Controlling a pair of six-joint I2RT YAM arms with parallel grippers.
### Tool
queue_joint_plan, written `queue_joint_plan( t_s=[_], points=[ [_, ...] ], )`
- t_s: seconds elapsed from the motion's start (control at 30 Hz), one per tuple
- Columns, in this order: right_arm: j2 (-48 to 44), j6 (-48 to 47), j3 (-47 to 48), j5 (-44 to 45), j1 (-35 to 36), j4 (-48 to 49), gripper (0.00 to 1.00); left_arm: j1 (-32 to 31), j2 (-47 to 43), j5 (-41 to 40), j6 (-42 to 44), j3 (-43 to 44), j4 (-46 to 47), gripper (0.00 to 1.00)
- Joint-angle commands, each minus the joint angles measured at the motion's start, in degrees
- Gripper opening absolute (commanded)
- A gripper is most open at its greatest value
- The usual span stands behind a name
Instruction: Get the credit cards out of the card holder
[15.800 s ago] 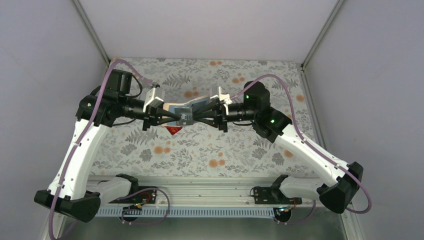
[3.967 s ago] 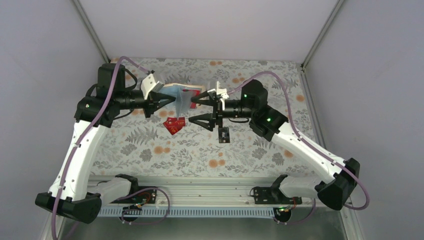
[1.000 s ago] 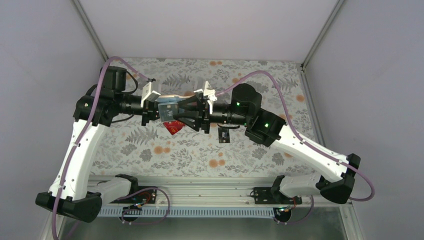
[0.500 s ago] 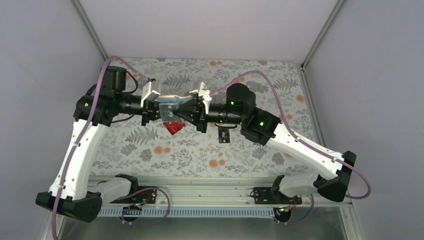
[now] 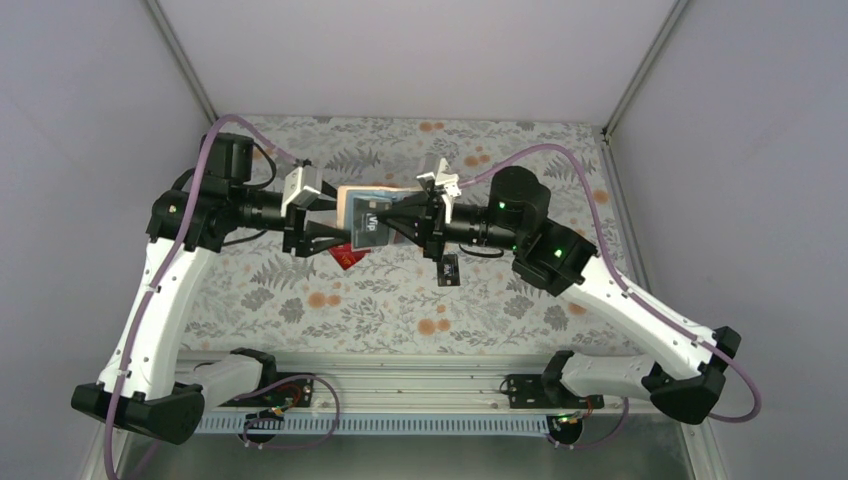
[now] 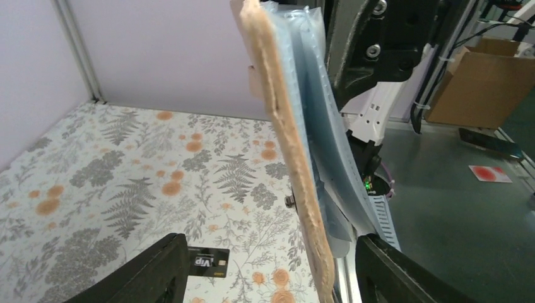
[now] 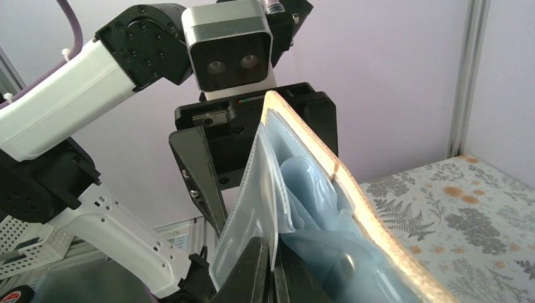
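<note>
**Pinch One Sleeve, Free the Rest**

Leave the left gripper [image 5: 335, 227], spread open either side of the card holder [image 5: 372, 212] and seemingly not clamping it, ready to re-close on the tan cover alone. Note the left forearm, level and reaching rightward above the worktop [image 5: 300, 300]. Find the holder in mid-air between the two arms, red cards [image 5: 347, 259] lying beneath. Rely on the right gripper [image 5: 415, 222], pinched shut on a pale blue inner sleeve, forearm level, pointing leftward; pull slowly, probably to expose any remaining card. Avoid the black card [image 5: 449, 270] under that wrist.
</note>
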Motion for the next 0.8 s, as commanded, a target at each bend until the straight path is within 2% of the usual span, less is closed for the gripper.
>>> queue_joint_plan(
  t_s=[0.0,0.23,0.43,0.57,0.63,0.67,0.77],
  points=[
    [1.8,-0.7,1.4,1.3,-1.3,-1.6,0.04,-0.4,-0.3,9.4,4.7,1.4,-2.9,0.70],
    [5.6,-2.5,4.3,-1.4,-1.3,-3.4,0.04,-0.4,0.3,11.4,6.1,2.6,-4.3,0.78],
    [5.6,-5.4,5.4,0.9,-2.0,-6.4,0.04,-0.4,0.8,13.8,18.7,4.9,-15.3,0.94],
    [4.9,-6.7,6.3,0.7,-2.5,-8.2,0.04,-0.4,0.6,13.2,17.5,5.1,-14.7,0.95],
    [5.1,-6.9,6.5,-1.1,-2.6,-7.9,0.04,-0.4,0.5,12.9,12.1,3.7,-10.5,0.86],
    [5.3,-6.8,6.6,-2.6,-2.6,-7.5,0.04,-0.4,0.5,12.2,8.1,2.7,-7.5,0.77],
    [6.6,-6.4,6.7,-7.1,-2.5,-6.1,0.04,-0.4,0.8,8.1,-1.3,1.0,1.1,0.37]
  ],
)
